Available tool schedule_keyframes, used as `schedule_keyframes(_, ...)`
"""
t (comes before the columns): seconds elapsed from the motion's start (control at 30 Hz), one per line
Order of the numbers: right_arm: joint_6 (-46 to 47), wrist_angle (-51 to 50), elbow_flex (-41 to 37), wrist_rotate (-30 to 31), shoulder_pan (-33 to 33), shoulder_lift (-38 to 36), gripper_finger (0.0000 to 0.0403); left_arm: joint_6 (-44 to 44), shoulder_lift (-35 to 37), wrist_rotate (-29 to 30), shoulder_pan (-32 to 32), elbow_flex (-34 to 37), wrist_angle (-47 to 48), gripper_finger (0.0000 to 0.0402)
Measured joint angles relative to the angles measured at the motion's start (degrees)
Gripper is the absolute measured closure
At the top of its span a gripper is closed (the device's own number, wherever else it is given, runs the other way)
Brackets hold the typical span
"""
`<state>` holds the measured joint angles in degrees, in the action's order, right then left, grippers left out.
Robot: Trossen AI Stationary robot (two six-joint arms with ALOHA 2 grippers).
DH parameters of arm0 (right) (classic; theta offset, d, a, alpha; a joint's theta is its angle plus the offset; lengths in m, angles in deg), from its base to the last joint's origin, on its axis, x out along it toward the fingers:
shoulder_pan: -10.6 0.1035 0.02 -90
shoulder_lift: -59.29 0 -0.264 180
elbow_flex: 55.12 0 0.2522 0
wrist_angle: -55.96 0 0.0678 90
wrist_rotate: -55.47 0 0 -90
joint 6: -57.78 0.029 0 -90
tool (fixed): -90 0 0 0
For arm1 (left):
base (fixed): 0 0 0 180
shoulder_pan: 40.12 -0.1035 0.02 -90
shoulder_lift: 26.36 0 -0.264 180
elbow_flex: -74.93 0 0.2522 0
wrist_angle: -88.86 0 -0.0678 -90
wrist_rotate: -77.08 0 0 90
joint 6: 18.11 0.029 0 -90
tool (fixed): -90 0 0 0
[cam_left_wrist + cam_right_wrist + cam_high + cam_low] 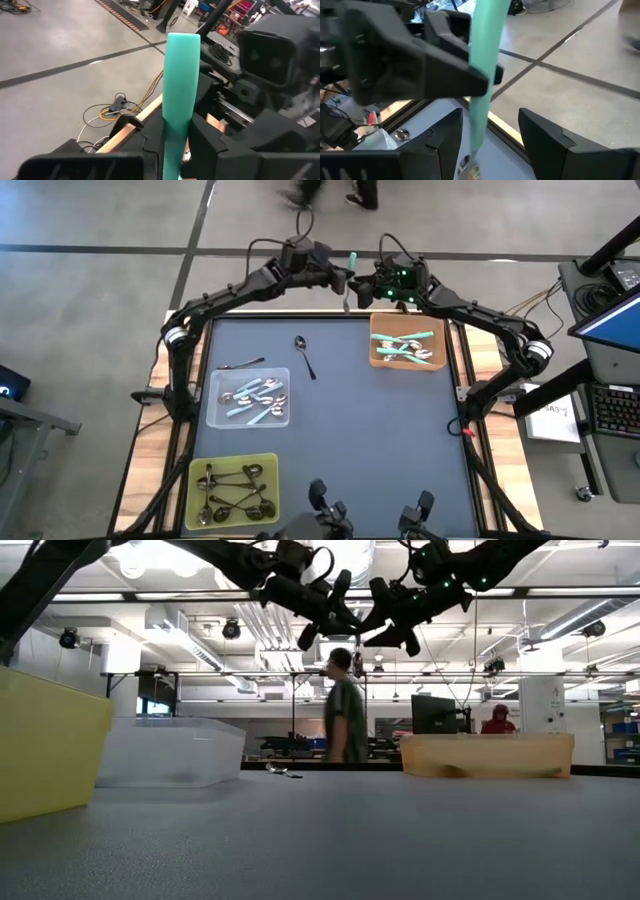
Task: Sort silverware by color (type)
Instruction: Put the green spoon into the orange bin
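Both arms raised and meeting above the far edge of the table point(330, 420). Left gripper point(343, 278) has its jaws closed on a teal-handled spoon point(351, 262), handle pointing up, bowl hanging down. Right gripper point(368, 288) faces it from just beside, jaws open, one on each side of the spoon's lower part, not touching it. On the table: tan tray point(377, 340) at far right holding teal-handled spoons point(410, 345); clear tray point(215, 415) at left-centre holding pale blue-handled spoons point(255, 400); yellow tray point(195, 480) at near left holding dark metal spoons point(232, 488). Two dark metal spoons lie loose: one point(304, 355) mid-table, one point(243, 364) touching the clear tray's far edge. A person point(345, 720) stands in the room behind the table.
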<state>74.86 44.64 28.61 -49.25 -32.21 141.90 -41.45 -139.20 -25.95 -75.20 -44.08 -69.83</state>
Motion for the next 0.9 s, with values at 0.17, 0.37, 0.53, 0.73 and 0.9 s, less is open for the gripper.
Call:
schedule_keyframes(0.17, -1.00, 0.01, 0.00, 0.30, 0.02, 0.00, 0.0218, -0.02, -0.11, 0.04, 1.08, 0.00, -0.55, 0.0357)
schedule_keyframes(0.37, -2.33, 0.21, 0.00, 1.33, 0.02, 0.00, 0.0249, -0.84, -0.17, 0.08, 1.16, 0.00, -1.34, 0.0357)
schedule_keyframes(0.53, -4.32, 0.23, 0.00, 1.20, 0.09, 0.00, 0.0331, -1.22, -0.17, 0.32, 1.23, 0.00, -1.46, 0.0357)
schedule_keyframes(0.73, -6.68, 0.05, 0.02, 1.59, 0.07, -0.07, 0.0369, -1.44, -0.17, -0.91, 1.21, 0.02, -1.42, 0.0340)
schedule_keyframes(0.9, -7.99, -0.54, 0.02, 1.83, -0.19, -0.32, 0.0370, -1.36, -0.17, -2.15, 1.42, 0.02, -1.69, 0.0229)
